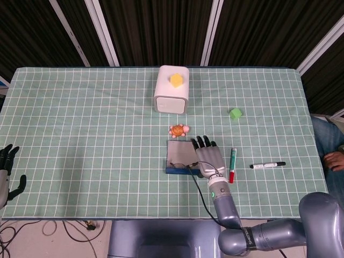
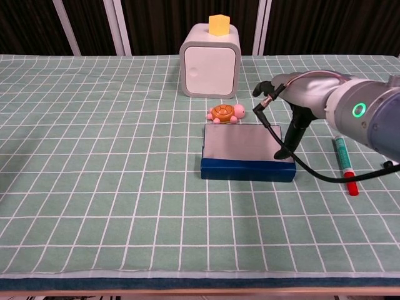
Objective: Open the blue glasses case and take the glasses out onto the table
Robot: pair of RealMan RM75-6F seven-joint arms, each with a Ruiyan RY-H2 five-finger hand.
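The blue rectangular glasses case [image 2: 247, 159] lies near the middle of the green gridded tablecloth [image 1: 80, 123], just near of the small orange toy turtle [image 2: 224, 113] and left of the green and red marker pen [image 1: 232, 165]. Its long axis runs left to right across the table, with the blue front wall facing the near edge and the pale grey lid, or lining, showing on top; whether it is fully open cannot be told, and no glasses are clearly visible, though the head view shows a faint thin shape at the near left of the grey surface. The right hand [image 1: 207, 156] hovers at the right end of the case with its fingers spread and nothing in them; the left hand [image 1: 8, 166] hangs at the far left of the table, fingers loosely apart and empty. To do this step well, the right hand probably needs to come in from above along the case's length, hook the frame lightly, not squeeze the lenses, and avoid dragging the light case sideways towards the pen.
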